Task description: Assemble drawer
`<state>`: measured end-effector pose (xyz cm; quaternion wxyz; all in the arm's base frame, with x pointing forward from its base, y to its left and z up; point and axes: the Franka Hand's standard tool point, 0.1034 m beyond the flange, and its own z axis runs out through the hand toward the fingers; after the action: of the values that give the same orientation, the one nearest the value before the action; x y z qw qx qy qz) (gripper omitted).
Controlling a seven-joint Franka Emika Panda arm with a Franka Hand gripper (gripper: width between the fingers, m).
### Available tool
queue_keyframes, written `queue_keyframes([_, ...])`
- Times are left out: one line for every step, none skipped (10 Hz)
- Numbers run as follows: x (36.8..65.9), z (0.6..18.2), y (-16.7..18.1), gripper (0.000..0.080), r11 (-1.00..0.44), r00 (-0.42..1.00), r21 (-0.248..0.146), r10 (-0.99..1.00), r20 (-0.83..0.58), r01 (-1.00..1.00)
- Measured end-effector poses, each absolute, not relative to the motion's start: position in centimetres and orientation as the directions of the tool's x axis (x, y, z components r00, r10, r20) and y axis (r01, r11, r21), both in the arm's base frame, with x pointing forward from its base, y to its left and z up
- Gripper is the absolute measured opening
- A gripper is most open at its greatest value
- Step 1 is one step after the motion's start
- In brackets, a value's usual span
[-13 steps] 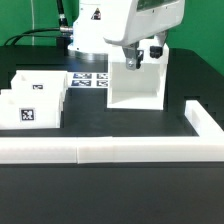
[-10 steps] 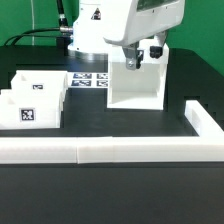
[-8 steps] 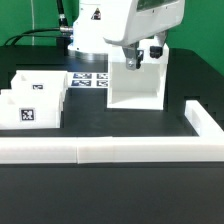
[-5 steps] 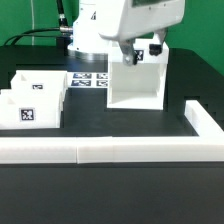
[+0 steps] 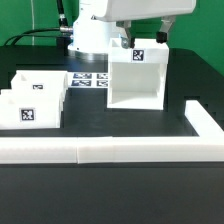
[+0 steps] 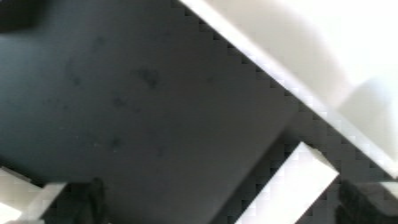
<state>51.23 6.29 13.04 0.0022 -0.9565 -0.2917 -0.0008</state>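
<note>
The tall open-fronted white casing (image 5: 135, 85) stands upright at the middle of the table, with a square tag on its top front. Two small white trays (image 5: 28, 105) (image 5: 45, 85) with tags sit together at the exterior view's left. My gripper (image 5: 140, 38) hangs just above the casing's top, apart from it. In the wrist view its two dark fingers (image 6: 68, 205) stand wide apart with nothing between them, and the gripper (image 6: 217, 200) looks down on the black table and white edges of the casing (image 6: 320, 50).
The marker board (image 5: 92, 79) lies flat behind the trays, left of the casing. A long low white L-shaped wall (image 5: 100, 150) runs along the front and turns back at the exterior view's right (image 5: 205, 120).
The gripper was down at the casing's top front. It has moved across and slightly up, now above the casing. The casing and trays have not moved.
</note>
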Motion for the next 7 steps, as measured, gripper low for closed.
queue_keyframes([51.2,13.0,6.3,0.065,-0.83,0.83,-0.004,0.558,0.003,0.558])
queue_keyframes([51.2,13.0,6.3,0.065,-0.83,0.83,-0.004,0.558,0.002,0.558])
queue_keyframes([51.0,13.1,6.4,0.065,-0.859,0.859,0.0,0.512,0.01,0.512])
queue_keyframes([49.9,13.5,6.6,0.065,-0.915,0.915,0.009,0.403,0.025,0.403])
queue_keyframes([48.8,13.5,7.1,0.065,-0.942,0.942,0.006,0.335,0.012,0.335])
queue_keyframes([48.4,13.4,7.5,0.065,-0.957,0.957,-0.003,0.291,0.006,0.291])
queue_keyframes([48.2,13.5,7.7,0.065,-0.968,0.968,-0.02,0.251,0.001,0.251])
